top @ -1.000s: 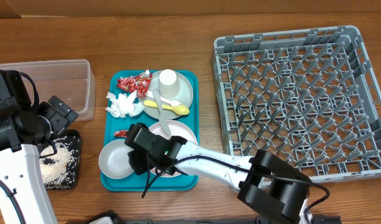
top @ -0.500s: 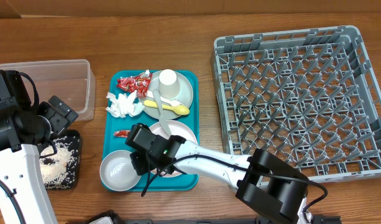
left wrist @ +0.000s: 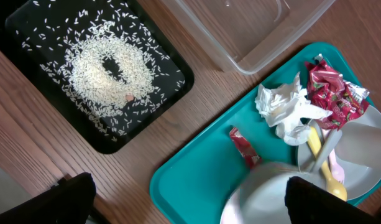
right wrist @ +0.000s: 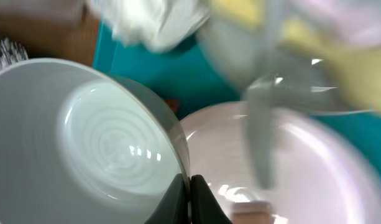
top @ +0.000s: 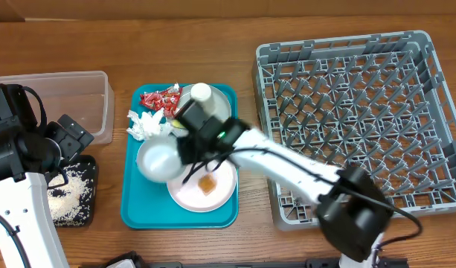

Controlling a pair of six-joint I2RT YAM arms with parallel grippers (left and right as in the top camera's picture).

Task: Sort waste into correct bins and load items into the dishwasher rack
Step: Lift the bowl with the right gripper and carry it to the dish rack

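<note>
- Brown wooden counter carries everything. A flat teal serving tray sits in the middle and a large square grey plastic rack with upright pegs on the right. On the left are a clear rectangular plastic tub and a shallow black rectangular tray.
- Right end effector is clamped on the rim of the small white bowl. Its fingers pinch the rim at the bottom of the wrist view, where the bowl's hollow faces the camera.
- From overhead, the bowl sticks out to the left of that end effector, over the left half of the teal tray. It lies between the crumpled white tissue and the pale pink round plate.
- A small orange food cube lies on the pink plate, just beside the right arm.
- A grey-green round plate at the tray's far end bears a white cup.
- A yellow plastic spoon and a pale plastic fork lie across the edge of the grey-green plate.
- Red shiny candy wrappers lie just beside the tissue, and one more red wrapper rests on the tray's bare floor.
- Left end effector is spread wide and holds nothing. It hangs over the counter by the teal tray's left edge.
- Loose white rice grains lie in the black tray, off to the side of the left end effector.
</note>
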